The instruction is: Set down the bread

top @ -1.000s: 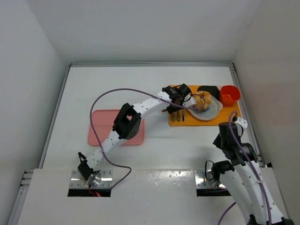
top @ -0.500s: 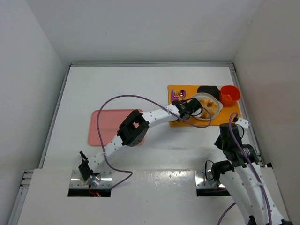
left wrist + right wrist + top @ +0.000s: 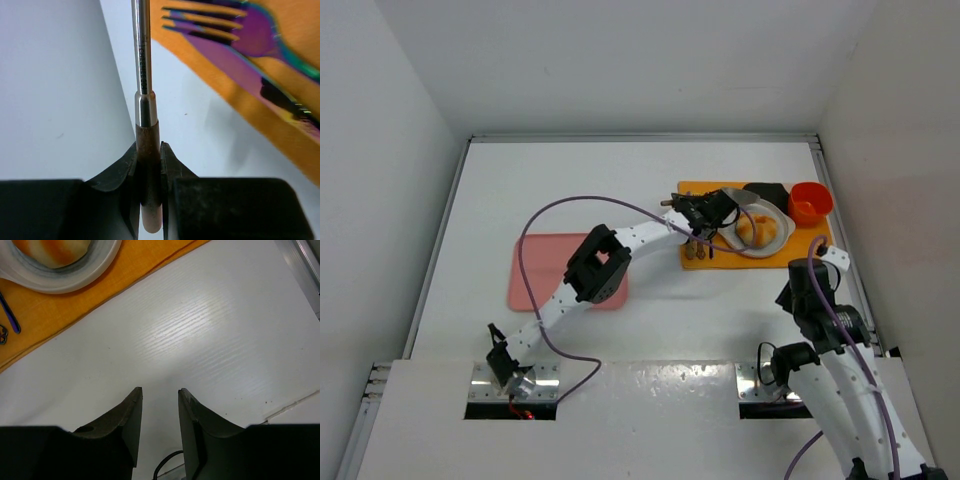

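Sitting on the plate (image 3: 788,232), the bread (image 3: 763,229) looks light, soft and easily squashed; take it gently across its sides. Your left gripper (image 3: 149,160), just beside the plate, is clamped on a thin utensil (image 3: 148,132); your right gripper (image 3: 159,405), near the plate, stands part open, empty.

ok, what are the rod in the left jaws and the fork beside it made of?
Rod: looks like polished steel, with bright mirror streaks; its clamped lower end is matte brown, maybe wood or a coating, can't tell. Fork: probably metal with an iridescent purple-rainbow finish, going by the glossy colour shift.
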